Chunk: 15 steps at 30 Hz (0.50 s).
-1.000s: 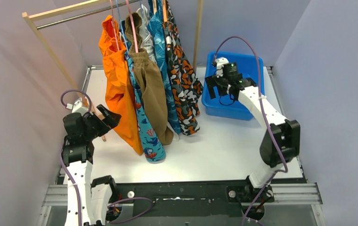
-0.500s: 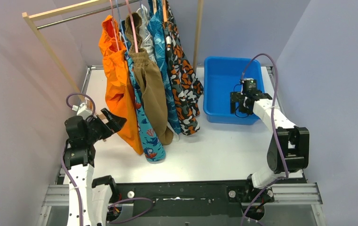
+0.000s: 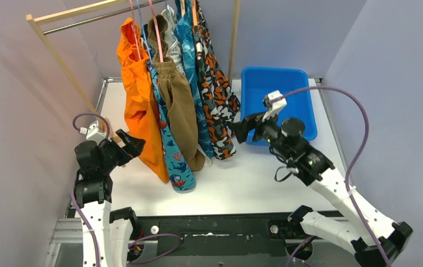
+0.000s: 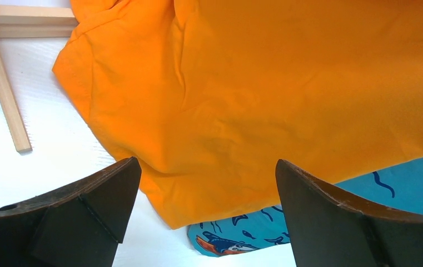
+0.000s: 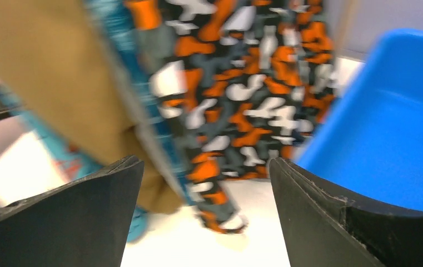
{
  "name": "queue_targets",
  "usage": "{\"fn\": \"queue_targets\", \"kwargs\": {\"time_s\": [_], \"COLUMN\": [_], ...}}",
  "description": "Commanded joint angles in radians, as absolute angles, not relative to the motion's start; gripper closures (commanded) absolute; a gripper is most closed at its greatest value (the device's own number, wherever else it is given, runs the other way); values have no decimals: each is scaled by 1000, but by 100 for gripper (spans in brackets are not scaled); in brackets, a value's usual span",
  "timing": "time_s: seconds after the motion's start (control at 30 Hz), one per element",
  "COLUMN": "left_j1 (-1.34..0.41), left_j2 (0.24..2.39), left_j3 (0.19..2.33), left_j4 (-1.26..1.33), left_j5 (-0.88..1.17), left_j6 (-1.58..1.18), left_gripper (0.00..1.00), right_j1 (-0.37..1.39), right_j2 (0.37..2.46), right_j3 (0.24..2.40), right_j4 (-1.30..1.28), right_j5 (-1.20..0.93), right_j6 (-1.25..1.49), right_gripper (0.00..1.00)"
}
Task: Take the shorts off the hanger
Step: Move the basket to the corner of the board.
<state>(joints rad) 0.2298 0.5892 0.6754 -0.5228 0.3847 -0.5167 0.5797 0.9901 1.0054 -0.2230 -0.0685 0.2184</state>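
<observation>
Several shorts hang side by side on hangers from a rail. From the left they are plain orange (image 3: pixel 137 94), teal shark-print (image 3: pixel 174 164), brown (image 3: pixel 182 117), blue patterned (image 3: pixel 189 50) and orange-black-white camouflage (image 3: pixel 218 103). My left gripper (image 3: pixel 132 144) stands open just left of the orange shorts' lower hem. In the left wrist view, the orange cloth (image 4: pixel 264 83) fills the space ahead of the left gripper (image 4: pixel 206 164). Nothing lies between its fingers. My right gripper (image 3: pixel 243 128) is open and empty, just right of the camouflage shorts (image 5: pixel 237 83), which blur ahead of it (image 5: pixel 204 162).
A blue bin (image 3: pixel 304 105) sits at the back right, behind my right gripper and beside it (image 5: pixel 387 122) in the right wrist view. The wooden rack's slanted leg (image 3: pixel 59 55) and upright post (image 3: pixel 233 39) flank the clothes. Its foot (image 4: pixel 3 89) rests on the white table near my left gripper.
My right arm has swung from over the blue bin, left and forward, to the camouflage shorts. My left gripper has shifted slightly nearer beside the orange shorts.
</observation>
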Motion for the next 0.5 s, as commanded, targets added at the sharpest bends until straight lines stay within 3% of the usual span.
{"fn": "queue_targets", "kwargs": {"time_s": [0.0, 0.13, 0.3, 0.47], "left_j1": [229, 229, 229, 227], "left_j2": [589, 609, 621, 620], "left_j3": [747, 781, 755, 707], "left_j4": [-479, -423, -356, -338], "left_j5": [404, 519, 585, 587], "left_j6": [-520, -533, -552, -544], "left_gripper": [7, 10, 14, 18], "right_j1": [761, 916, 980, 1010], "right_j2": [936, 1054, 1259, 1318], "right_j3": [878, 1030, 1321, 1375], "right_j4": [86, -5, -225, -156], "right_j5": [-23, 29, 330, 166], "right_j6": [374, 325, 312, 281], "right_gripper": [14, 15, 16, 18]}}
